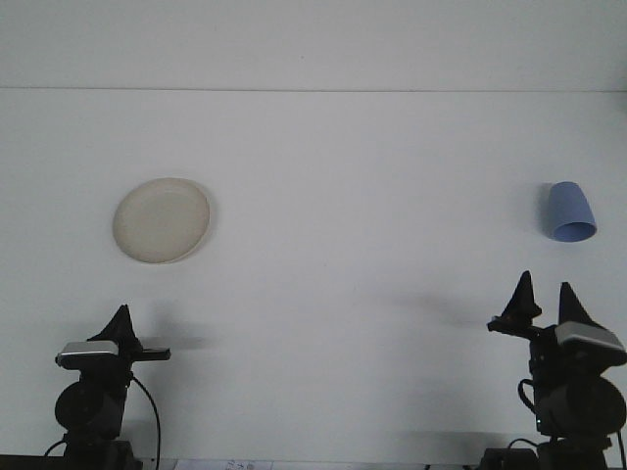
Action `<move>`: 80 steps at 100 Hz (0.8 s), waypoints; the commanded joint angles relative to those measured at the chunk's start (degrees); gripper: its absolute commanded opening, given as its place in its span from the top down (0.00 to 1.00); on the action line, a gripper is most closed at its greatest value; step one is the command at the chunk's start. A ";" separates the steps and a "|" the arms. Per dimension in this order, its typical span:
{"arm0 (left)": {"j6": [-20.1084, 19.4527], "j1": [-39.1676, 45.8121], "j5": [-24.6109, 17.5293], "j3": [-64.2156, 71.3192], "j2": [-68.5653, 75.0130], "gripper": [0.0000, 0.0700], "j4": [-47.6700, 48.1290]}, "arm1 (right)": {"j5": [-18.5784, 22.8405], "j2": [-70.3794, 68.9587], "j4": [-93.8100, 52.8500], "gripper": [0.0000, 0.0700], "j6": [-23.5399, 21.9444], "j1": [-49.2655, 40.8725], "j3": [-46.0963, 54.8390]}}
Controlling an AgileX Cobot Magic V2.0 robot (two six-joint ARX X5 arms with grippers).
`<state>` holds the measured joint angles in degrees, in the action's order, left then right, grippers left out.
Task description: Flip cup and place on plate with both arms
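A blue cup (569, 211) rests on the white table at the far right, its narrow base pointing away and its wide rim toward me. A cream plate (162, 219) lies flat at the left. My right gripper (546, 294) is near the front right, below the cup and well short of it. It is open, with two black fingertips (526, 284) apart and nothing between them. My left gripper (121, 315) sits at the front left, below the plate and apart from it, seen side-on as one dark point.
The white table (353, 255) runs back to a far edge line near the top of the view. Both arm bases (93, 411) stand at the front edge.
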<state>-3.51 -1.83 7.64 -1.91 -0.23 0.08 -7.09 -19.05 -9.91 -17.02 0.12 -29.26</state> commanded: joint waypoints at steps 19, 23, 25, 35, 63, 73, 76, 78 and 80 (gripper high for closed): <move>0.31 0.04 0.26 1.11 0.07 0.98 -0.59 | -9.66 -21.31 -3.41 0.28 17.68 2.84 -11.23; 0.31 0.04 0.24 1.11 0.07 0.98 -0.59 | -9.68 -24.90 -3.37 0.28 18.56 4.55 -12.20; 0.31 0.04 0.24 1.11 0.07 0.98 -0.59 | -9.51 -26.53 -3.37 0.28 18.62 5.55 -12.61; 0.31 0.04 0.24 1.11 0.07 0.98 -0.59 | -7.06 -34.95 -2.47 0.28 18.51 10.80 -13.84; 0.31 0.04 0.26 1.11 0.07 0.98 -0.59 | 0.61 -52.63 7.26 0.28 21.59 23.02 -13.84; 0.31 0.04 0.24 1.11 0.07 0.98 -0.59 | 4.90 -57.29 12.39 0.28 23.71 27.08 -13.84; 0.31 0.04 0.26 1.11 0.07 0.98 -0.59 | 6.60 -58.60 14.25 0.28 24.22 28.26 -13.84; 0.31 0.04 0.24 1.11 0.07 0.98 -0.59 | 7.63 -59.39 15.32 0.28 24.50 29.05 -13.84; 0.31 0.04 0.26 1.11 0.07 0.98 -0.59 | 8.61 -60.17 16.50 0.29 24.61 29.75 -13.84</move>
<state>-3.51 -1.83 7.64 -1.91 -0.23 0.08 -1.02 -77.01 3.11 5.45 28.03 -42.48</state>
